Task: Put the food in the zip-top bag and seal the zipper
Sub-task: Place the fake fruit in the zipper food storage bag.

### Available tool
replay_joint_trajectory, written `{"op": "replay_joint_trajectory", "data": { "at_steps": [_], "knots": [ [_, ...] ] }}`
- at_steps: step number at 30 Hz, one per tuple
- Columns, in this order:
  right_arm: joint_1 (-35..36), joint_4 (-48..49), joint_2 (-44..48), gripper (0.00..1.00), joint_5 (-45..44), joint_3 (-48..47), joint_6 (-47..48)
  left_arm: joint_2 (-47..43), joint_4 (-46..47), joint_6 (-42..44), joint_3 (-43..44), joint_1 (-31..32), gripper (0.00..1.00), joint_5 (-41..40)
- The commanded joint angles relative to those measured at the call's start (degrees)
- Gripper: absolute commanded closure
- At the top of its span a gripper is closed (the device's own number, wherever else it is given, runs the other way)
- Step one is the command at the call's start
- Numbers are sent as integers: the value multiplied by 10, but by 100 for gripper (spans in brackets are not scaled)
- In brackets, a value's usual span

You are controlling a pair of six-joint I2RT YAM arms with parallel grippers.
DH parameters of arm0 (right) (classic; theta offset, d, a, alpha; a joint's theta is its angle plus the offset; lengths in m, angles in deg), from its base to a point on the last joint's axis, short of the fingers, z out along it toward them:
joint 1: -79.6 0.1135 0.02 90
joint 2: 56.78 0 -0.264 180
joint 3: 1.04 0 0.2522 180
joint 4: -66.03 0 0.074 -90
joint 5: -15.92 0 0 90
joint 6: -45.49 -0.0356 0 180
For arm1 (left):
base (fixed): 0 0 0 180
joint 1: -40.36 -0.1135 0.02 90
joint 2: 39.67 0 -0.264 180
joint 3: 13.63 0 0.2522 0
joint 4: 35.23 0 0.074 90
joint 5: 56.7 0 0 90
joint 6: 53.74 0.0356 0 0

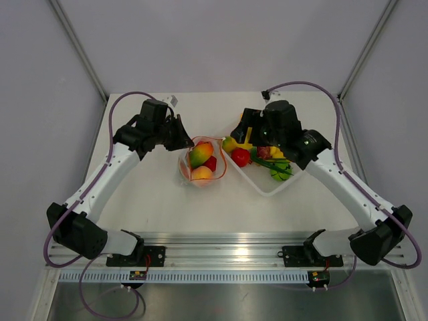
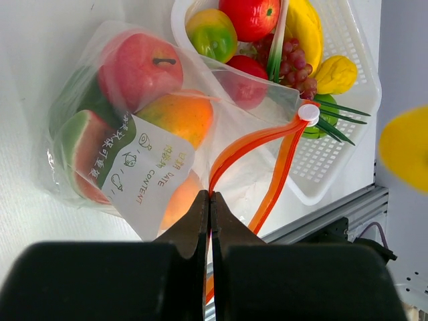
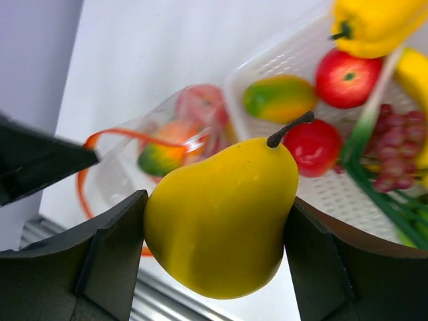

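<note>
One glossy pear (image 3: 221, 217): right jaws | thin orange zipper (image 2: 274, 179): left jaws

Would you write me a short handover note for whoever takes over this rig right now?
Grippers: left gripper shut on the zipper, holding the zip-top bag open; right gripper shut on a yellow pear.
Done: a red apple and other fruit are in the bag.
To do: bag the pear and the food in the white tray, then seal the zipper.
</note>
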Motion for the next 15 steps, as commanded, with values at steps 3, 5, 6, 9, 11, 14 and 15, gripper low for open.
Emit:
{"op": "replay_joint_trajectory", "data": {
  "at_steps": [3,5,6,9,11,14,15],
  "knots": [
    [103,14,-12,40,-48,-17,-45,-10,34,-5,14,1,100,21],
    [129,34,-25,41,-44,-17,-54,-10,32,-5,15,1,100,25],
    [137,33,-44,41,-45,-27,-55,-12,31,-5,14,1,100,27],
    [174,34,-84,40,-50,-52,-52,-11,30,-5,14,1,100,27],
    [187,45,-107,39,-50,-57,-59,-13,30,-2,13,1,100,29],
    [188,58,-132,38,-51,-63,-62,-17,30,1,12,1,100,33],
    [187,59,-153,36,-49,-74,-63,-18,30,2,11,1,100,35]
  ]
}}
